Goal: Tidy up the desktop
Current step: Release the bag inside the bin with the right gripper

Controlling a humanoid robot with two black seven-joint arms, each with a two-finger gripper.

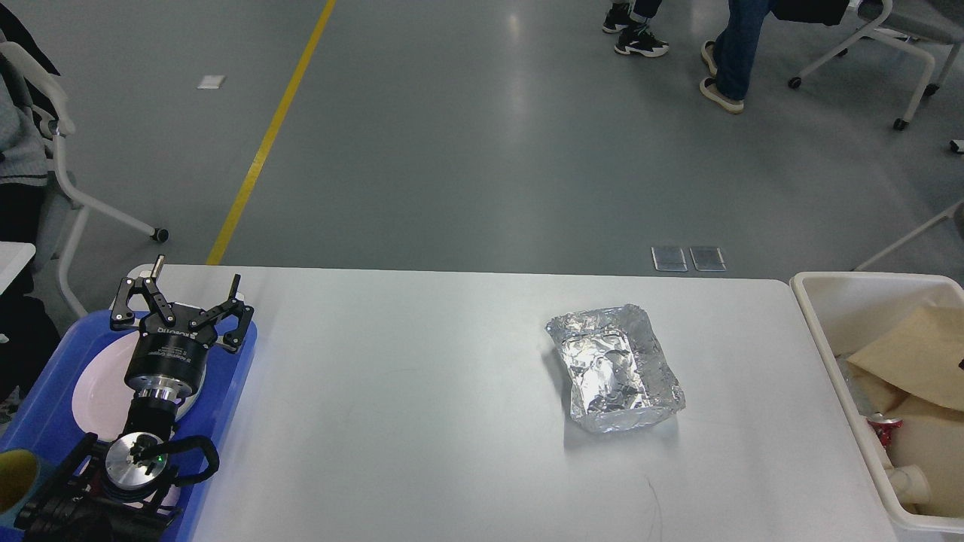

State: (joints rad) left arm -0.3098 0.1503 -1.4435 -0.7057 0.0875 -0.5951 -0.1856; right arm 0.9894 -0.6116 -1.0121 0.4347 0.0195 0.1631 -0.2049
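Note:
The white desktop [422, 406] fills the lower middle of the head view. A crumpled foil container [614, 367] lies on it right of centre. My left gripper [184, 293] hangs open over the far end of the blue tray [45, 410] at the left, with nothing between its fingers. My right gripper holds a brown paper bag [915, 354] inside the cream-white bin [817, 316] at the right edge. My right gripper is out of view.
The blue tray holds a white plate [98, 388] and a yellow cup [15, 478]. The bin also holds a red can [883, 427] and white cups. Chairs and people stand on the grey floor beyond the table.

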